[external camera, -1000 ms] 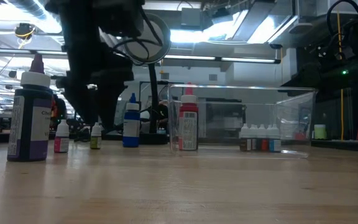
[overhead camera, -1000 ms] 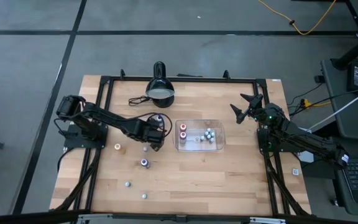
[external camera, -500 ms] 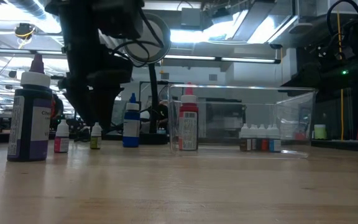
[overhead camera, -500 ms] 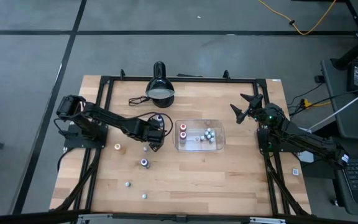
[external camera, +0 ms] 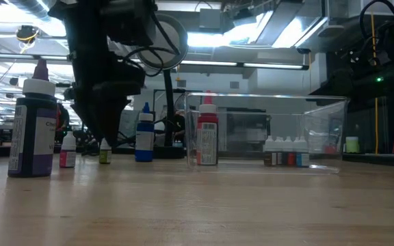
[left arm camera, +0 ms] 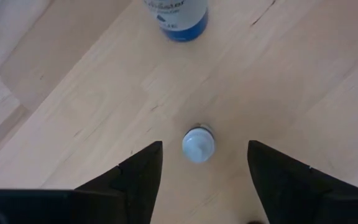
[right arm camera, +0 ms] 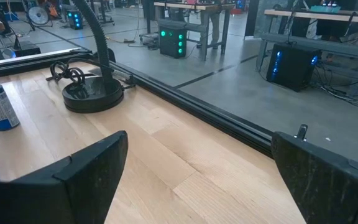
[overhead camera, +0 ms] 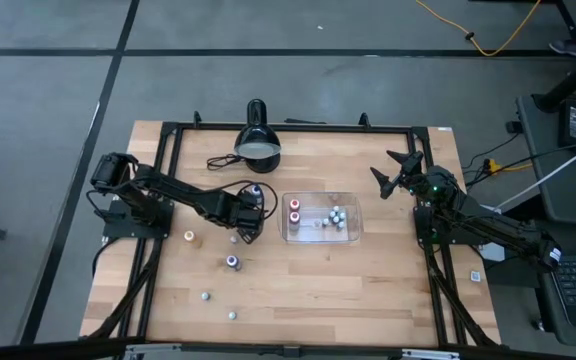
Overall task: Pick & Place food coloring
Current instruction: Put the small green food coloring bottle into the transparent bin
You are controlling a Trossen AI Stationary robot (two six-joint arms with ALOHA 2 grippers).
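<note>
Food coloring is spread over the wooden table (overhead camera: 368, 280); a few bottles already sit in the clear tray (overhead camera: 352, 236) at centre: two red-topped ones (overhead camera: 294, 209) at its left end, a cluster of small pale ones (overhead camera: 336, 216) toward the right; in low view the small ones (external camera: 287, 152) line up right of the tray's middle, w/ a tall red bottle (external camera: 207, 134) at its left end. Loose on the table left of the tray: a blue-capped bottle (overhead camera: 253, 190), an orange-topped one (overhead camera: 189, 236), a dark-topped one (overhead camera: 232, 262), two tiny pale ones (overhead camera: 206, 296) nearer the front edge.

Left gripper (overhead camera: 247, 229) is low over the table just left of the tray, pointing down; fingers (left arm camera: 135, 180) spread wide, w/ a tiny pale-capped bottle (left arm camera: 198, 144) standing upright between them, not touched on either side; blue bottle (left arm camera: 176, 18) just beyond it. Low view: arm comes down right above a small yellow-green bottle (external camera: 104, 152), w/ a small red-labelled one (external camera: 68, 151) beside it.

Right gripper (overhead camera: 396, 170) waits at the table's right rear, well apart from the tray, jaws wide open, holding nothing; right wrist view looks across to the black lamp's base (right arm camera: 93, 96).
</note>
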